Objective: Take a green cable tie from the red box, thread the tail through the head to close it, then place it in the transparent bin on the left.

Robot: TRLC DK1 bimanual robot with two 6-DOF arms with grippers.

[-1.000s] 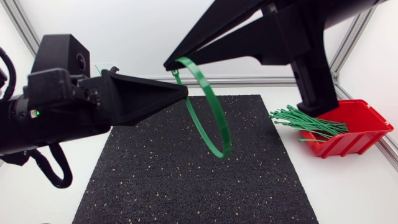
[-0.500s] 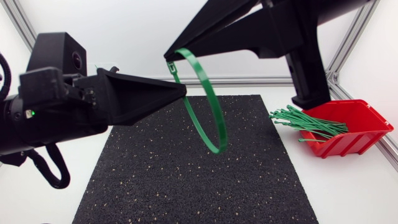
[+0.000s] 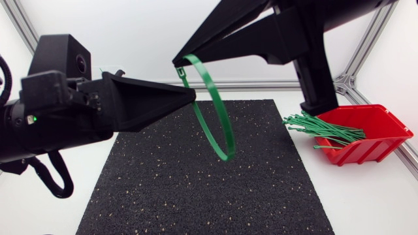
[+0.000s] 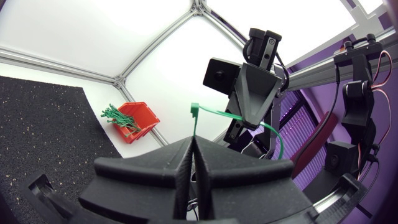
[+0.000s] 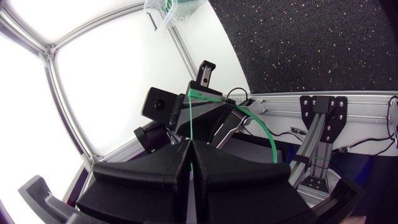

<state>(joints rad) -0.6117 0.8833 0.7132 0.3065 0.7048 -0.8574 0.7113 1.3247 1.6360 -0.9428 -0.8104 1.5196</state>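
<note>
- Tie is out of the box and held high above the mat, a loop hanging between both grippers
- left gripper is pressed together on the strap just short of the head
- right gripper pinches the strap on the head's other side
- tail seems to meet the head, but I cannot tell if it is through, so threading looks like the step in hand
- box sits right of the mat, spare ties poking over its rim
- bin stands just off a corner of the mat, and the drop-off there is yet to come
</note>
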